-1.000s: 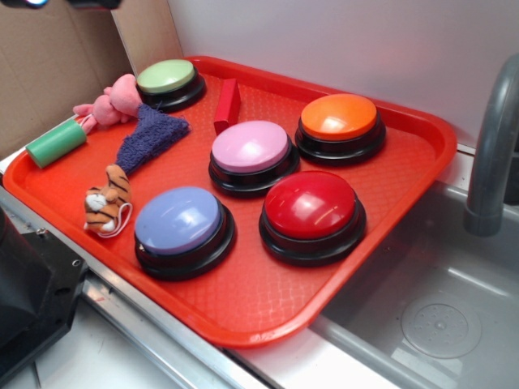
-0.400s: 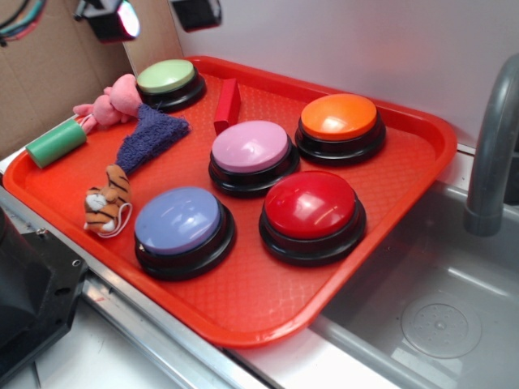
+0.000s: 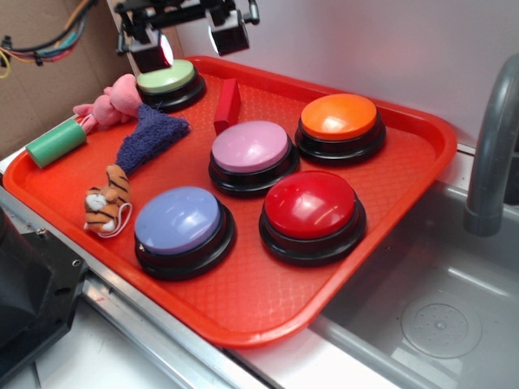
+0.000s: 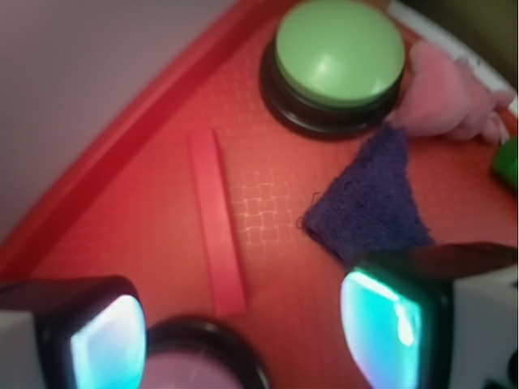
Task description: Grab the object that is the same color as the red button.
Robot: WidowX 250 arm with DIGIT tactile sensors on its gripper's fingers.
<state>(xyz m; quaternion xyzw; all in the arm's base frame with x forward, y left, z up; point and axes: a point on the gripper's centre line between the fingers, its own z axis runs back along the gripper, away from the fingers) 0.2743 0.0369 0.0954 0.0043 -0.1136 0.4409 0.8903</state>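
The small red block (image 3: pixel 227 105) (image 4: pixel 217 223) lies on the red tray (image 3: pixel 268 300) between the green button (image 3: pixel 168 81) and the pink button (image 3: pixel 251 150). The red button (image 3: pixel 312 207) sits at the tray's front right. My gripper (image 3: pixel 190 40) (image 4: pixel 243 336) hangs open above the tray's far left corner, over the green button and above the block, holding nothing. In the wrist view the block runs lengthwise between my two fingers, well below them.
Orange button (image 3: pixel 339 120) and blue button (image 3: pixel 180 223) also sit on the tray. A purple cloth (image 3: pixel 148 136) (image 4: pixel 369 203), pink plush (image 3: pixel 109 101), tiger plush (image 3: pixel 108 201) and green cylinder (image 3: pixel 57 142) lie left. A sink (image 3: pixel 430 308) and faucet (image 3: pixel 493 146) stand right.
My gripper has come down and to the right from the frame's top edge, now hanging over the green button. Nothing on the tray has moved.
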